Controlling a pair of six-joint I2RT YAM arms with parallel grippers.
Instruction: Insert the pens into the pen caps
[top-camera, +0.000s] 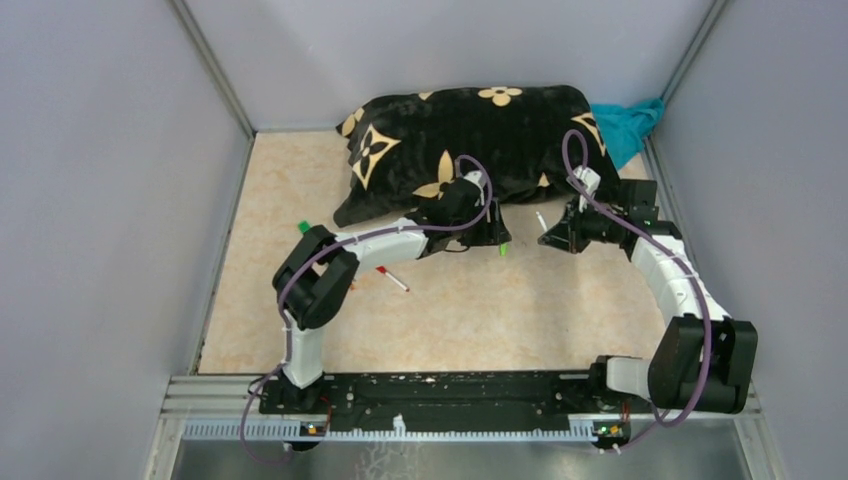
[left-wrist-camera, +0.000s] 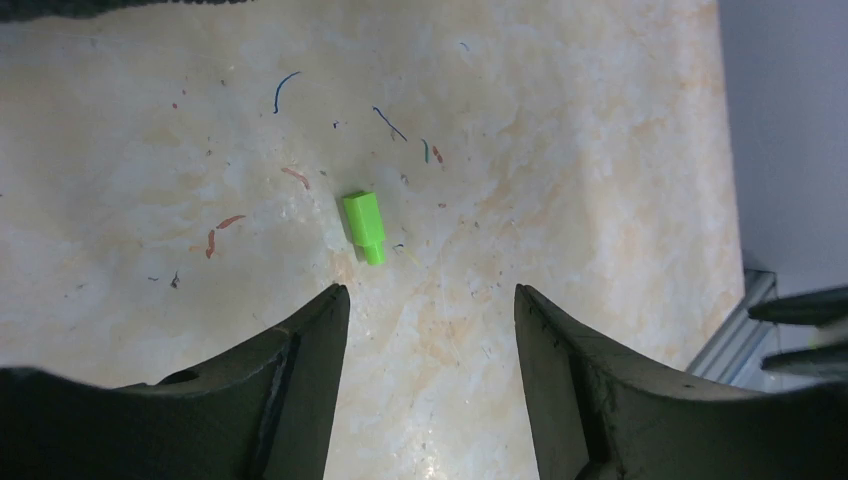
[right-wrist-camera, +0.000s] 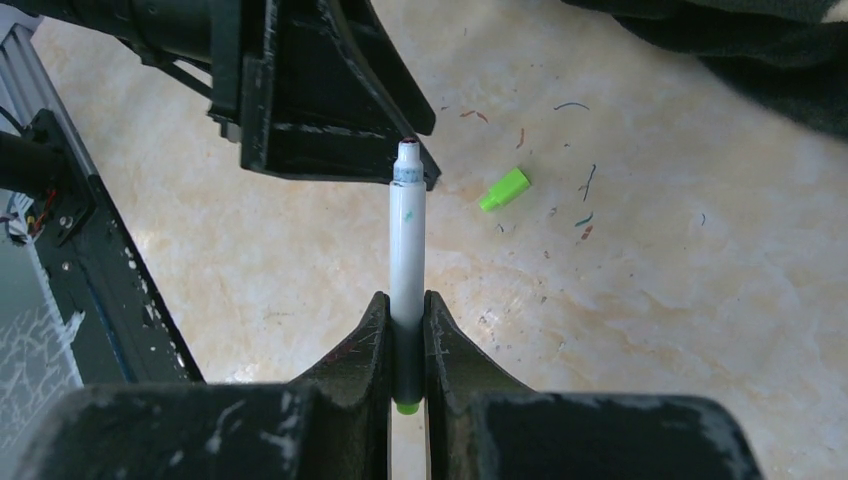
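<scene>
The worktop (top-camera: 480, 310) carries a black flowered pillow (top-camera: 470, 130) along its far side, and both arms reach to just in front of that pillow, meeting near the centre. In the top view the left tool (top-camera: 490, 225) stands at 9 o'clock of the right tool (top-camera: 560, 235), the two near each other but apart. The left tool is open and holds nothing, its fingers spread wide and well above the surface. The right tool is closed on a white pen (right-wrist-camera: 407, 240), gripped low on the barrel. A green butt end shows below the fingers, and the uncapped tip points to 12 o'clock in the right wrist view, toward the left tool's housing. A red pen (top-camera: 393, 279) lies loose on the worktop at 8 o'clock of the left tool, beside the left arm's elbow. The green pen cap (left-wrist-camera: 363, 225) lies flat on the worktop. In the left wrist view it sits beyond the fingertips, at 11 o'clock of the gap between them and nearer the left finger. Its long axis runs close to 12-to-6, with the narrow stub toward the tool. Which end is the open mouth cannot be told. From the held pen's tip the cap lies at 4 o'clock in the right wrist view, near but not touching. Judgement: the left arm is the nearer and the free one. The cap is off-centre to its open jaws, so the tool would need to shift toward 11 o'clock before closing across the cap's short width.
</scene>
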